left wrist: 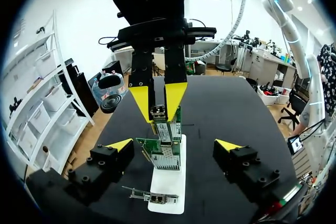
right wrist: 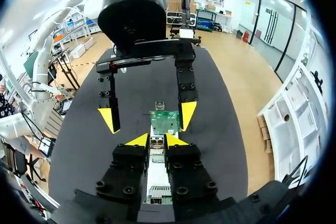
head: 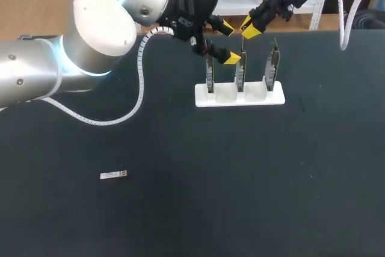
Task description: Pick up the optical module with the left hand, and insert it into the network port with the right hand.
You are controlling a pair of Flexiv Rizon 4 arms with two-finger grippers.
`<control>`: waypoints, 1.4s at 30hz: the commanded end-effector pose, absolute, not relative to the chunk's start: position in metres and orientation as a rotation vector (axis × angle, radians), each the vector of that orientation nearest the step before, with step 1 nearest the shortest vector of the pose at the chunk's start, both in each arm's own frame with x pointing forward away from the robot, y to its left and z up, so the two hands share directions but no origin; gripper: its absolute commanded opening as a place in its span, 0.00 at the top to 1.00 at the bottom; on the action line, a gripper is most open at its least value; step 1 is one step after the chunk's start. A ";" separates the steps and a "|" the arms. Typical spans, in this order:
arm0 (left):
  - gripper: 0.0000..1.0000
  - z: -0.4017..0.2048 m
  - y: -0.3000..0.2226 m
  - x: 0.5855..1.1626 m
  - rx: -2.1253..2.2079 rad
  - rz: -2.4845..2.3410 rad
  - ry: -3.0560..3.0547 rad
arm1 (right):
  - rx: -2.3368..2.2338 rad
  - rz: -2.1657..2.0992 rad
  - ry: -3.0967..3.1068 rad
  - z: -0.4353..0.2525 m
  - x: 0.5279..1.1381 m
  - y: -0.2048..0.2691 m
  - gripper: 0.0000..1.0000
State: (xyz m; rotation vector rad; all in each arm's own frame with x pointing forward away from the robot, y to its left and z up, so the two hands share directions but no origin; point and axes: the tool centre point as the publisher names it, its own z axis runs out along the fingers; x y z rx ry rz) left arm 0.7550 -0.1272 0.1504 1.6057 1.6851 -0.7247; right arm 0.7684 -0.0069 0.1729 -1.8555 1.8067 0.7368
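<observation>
Left wrist view shows the optical module [left wrist: 159, 112] pinched from both sides between the near-closed yellow fingers of the right tool [right wrist: 156, 141], held upright just above the top edge of the middle network card [head: 240, 75]; whether it touches the card I cannot tell; it is a small, slim block of silvery metal; the left tool [head: 229, 43] faces it with fingers spread wide, holding nothing, one fingertip on each side of the row of cards; three green cards stand upright in a white stand [head: 207, 97] on the black bench [head: 271, 179]; well apart, on the bench's left side, a small silver strip [head: 113, 174] lies flat.
</observation>
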 end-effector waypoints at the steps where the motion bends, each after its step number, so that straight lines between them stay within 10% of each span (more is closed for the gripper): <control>1: 0.00 0.151 -0.128 0.757 1.610 -0.725 1.689 | -1.855 0.733 1.804 0.174 0.767 -0.007 1.00; 42: 0.00 0.151 -0.128 0.757 1.610 -0.725 1.689 | -1.827 0.745 1.813 0.168 0.770 -0.006 1.00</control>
